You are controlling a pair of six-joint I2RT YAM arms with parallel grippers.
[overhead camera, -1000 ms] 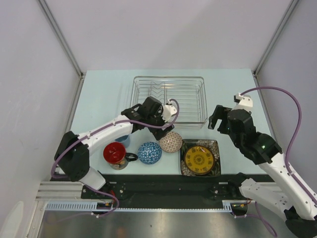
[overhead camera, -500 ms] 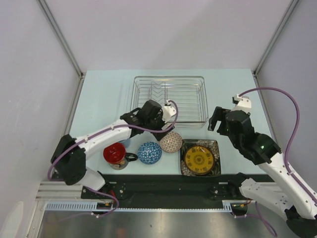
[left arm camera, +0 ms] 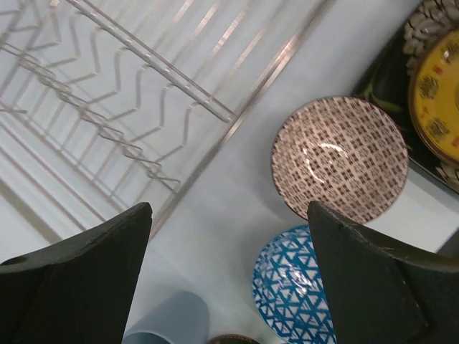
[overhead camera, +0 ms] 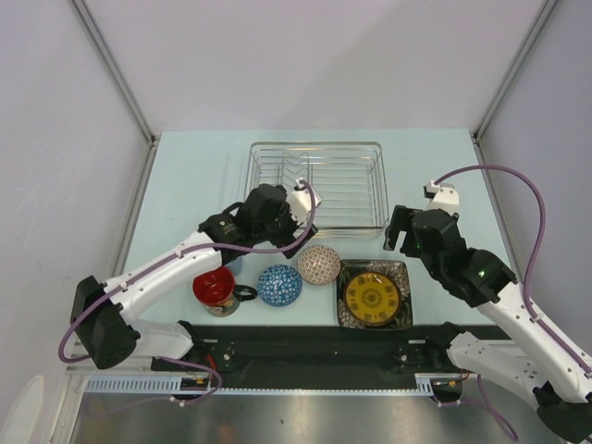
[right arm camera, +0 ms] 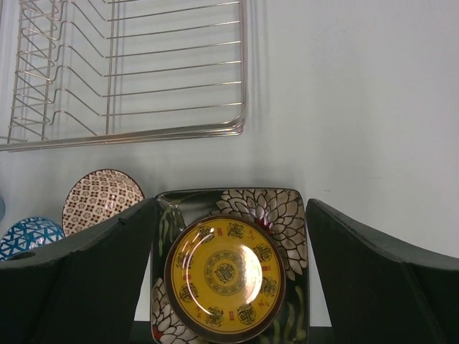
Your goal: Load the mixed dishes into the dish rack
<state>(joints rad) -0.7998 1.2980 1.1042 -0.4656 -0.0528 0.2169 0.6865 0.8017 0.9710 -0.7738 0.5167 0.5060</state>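
Left pincer (left arm camera: pixel 229 209) has pulled back leftward, open above the tabletop (left arm camera: pixel 323 54) between dish rack (left arm camera: pixel 269 77) and reddish-white patterned bowl (left arm camera: pixel 339 158); right pincer (right arm camera: pixel 231 206), also open, hovers over the dark square plate (right arm camera: pixel 229 266).

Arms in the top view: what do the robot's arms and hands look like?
The left arm and right arm have white links and black joints, each trailed by a purple cable. The left hand and right hand each have two broad, dark, wedge-shaped fingers.
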